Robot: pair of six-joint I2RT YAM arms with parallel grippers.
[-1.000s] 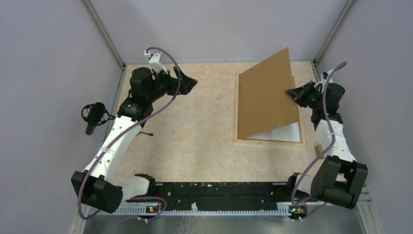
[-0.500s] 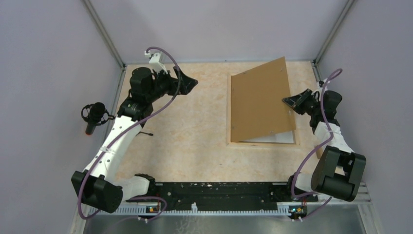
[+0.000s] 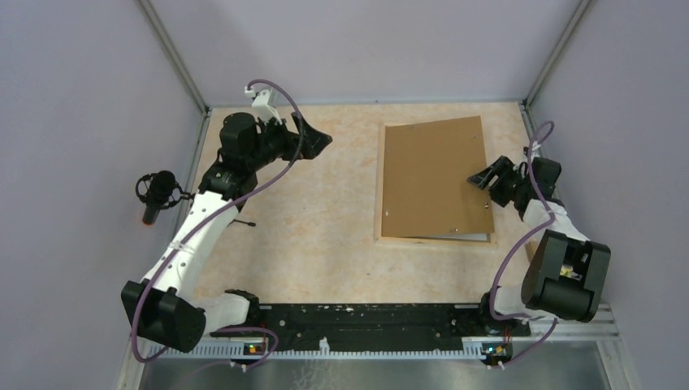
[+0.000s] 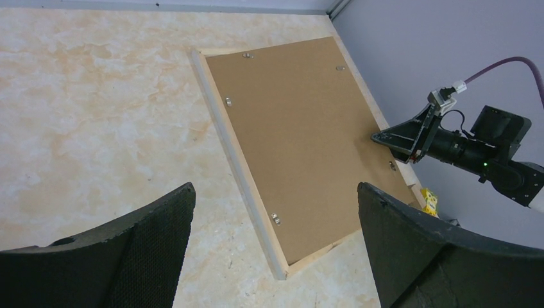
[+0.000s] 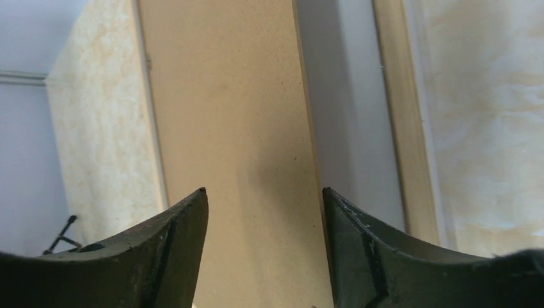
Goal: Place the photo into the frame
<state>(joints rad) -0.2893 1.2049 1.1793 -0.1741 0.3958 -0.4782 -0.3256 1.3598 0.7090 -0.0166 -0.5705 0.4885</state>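
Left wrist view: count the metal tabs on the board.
5 tabs on the board: two at the far edge, two along the left edge, one near the right gripper. Others may be hidden.

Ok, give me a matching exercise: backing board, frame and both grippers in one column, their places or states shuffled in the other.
1 backing board
2 frame
3 left gripper
4 right gripper

A open, at the board's right edge
B pale wood, surrounding the board
C brown, lying over the frame's opening
D open, over the table, left of the frame

Pairs: 1-C, 2-B, 3-D, 4-A
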